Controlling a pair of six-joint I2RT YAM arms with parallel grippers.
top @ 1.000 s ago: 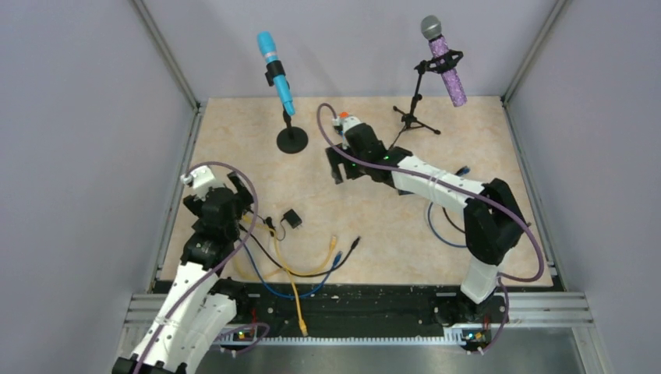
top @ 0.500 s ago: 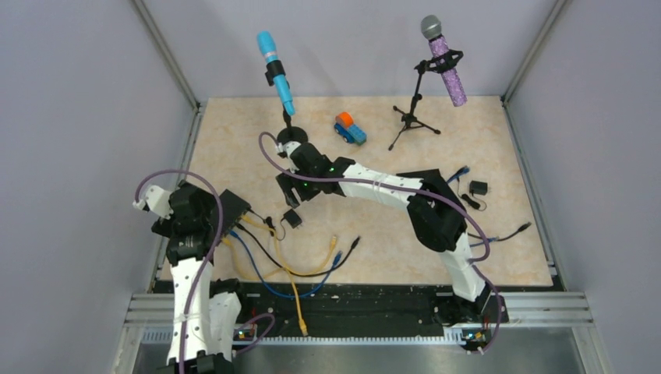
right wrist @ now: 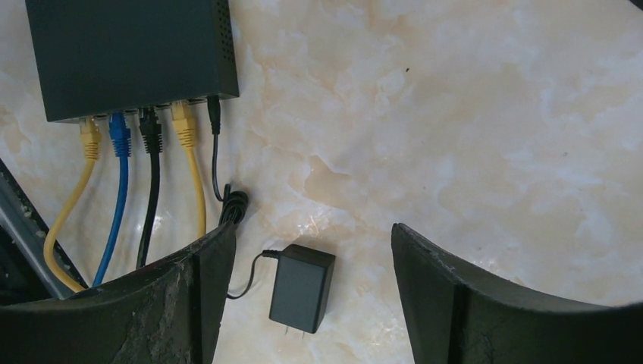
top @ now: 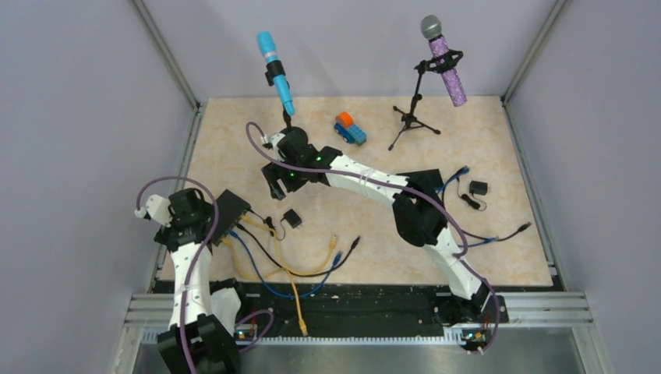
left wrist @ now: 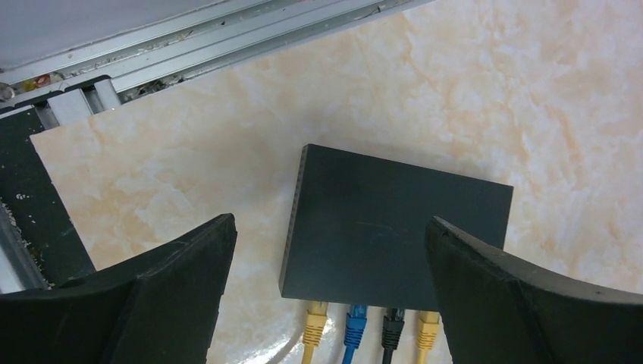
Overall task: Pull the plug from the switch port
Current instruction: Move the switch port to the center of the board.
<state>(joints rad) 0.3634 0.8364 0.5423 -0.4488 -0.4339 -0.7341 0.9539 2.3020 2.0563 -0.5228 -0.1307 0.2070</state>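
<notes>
Marbled table (top: pixel 234 132) is being shared by both arms. Right arm (top: pixel 366 183) is being stretched across to the left half, with the right gripper (right wrist: pixel 311 227) being held well open above bare table just off the port side of the switch (top: pixel 232 209); nothing is being gripped. Left arm (top: pixel 187 265) is being held at the table's left edge, with the left gripper (left wrist: pixel 330 220) spread fully. The switch is being framed between its fingers (left wrist: pixel 167 288), no contact visible, nothing gripped. The black switch is being left flat near that left edge. Power adapter (right wrist: pixel 302 287) is being seen between the right fingers, apart from both. All four port plugs are being kept seated, side by side: yellow plug (right wrist: pixel 89 136), blue plug (right wrist: pixel 119 133), black plug (right wrist: pixel 150 129), second yellow plug (right wrist: pixel 183 125). The adapter's barrel connector (right wrist: pixel 214 110) is being seated beside them.
</notes>
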